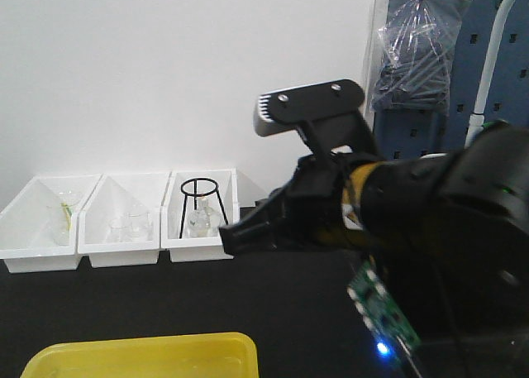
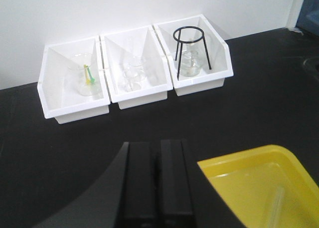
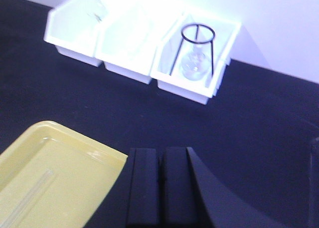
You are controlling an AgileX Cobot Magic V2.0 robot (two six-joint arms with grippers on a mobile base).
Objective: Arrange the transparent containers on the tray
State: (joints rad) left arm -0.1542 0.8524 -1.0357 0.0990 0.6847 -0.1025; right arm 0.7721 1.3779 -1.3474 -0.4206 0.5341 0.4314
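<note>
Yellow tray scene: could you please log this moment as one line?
left tool: shut, empty | right tool: shut, empty | yellow tray: one glass tube lying inside | white bins: hold glassware

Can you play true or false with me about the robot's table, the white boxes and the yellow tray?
1. Three deep white plastic bins stand in a row by the wall. True.
2. The black wire tripod stand sits in the middle bin. False: it is in the bin at the right end in the left wrist view.
3. The big shallow yellow plastic tray has a slim clear glass tube lying in it. True.
4. The tabletop is white. False: it is black.
5. The left pincer is wide open. False: its fingers are pressed together with nothing between them.
</note>
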